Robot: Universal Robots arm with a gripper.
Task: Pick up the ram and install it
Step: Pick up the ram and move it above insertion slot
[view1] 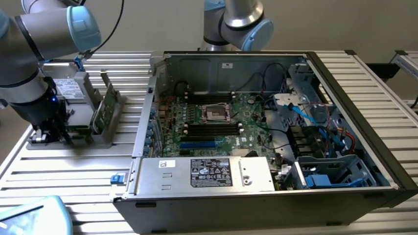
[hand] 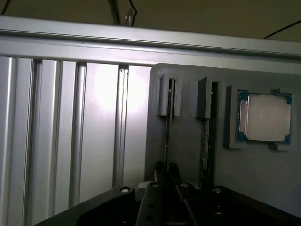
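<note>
Gripper sits near the middle of the ram; stick stands on edge in grey holder, long axis parallel to table slats. Grip state: cannot tell.

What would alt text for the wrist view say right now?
The hand is at one ram stick standing on edge in a gray slotted holder, a second stick beside it. A CPU lies in the holder's recess; the holder rests on a slatted aluminium table.
</note>
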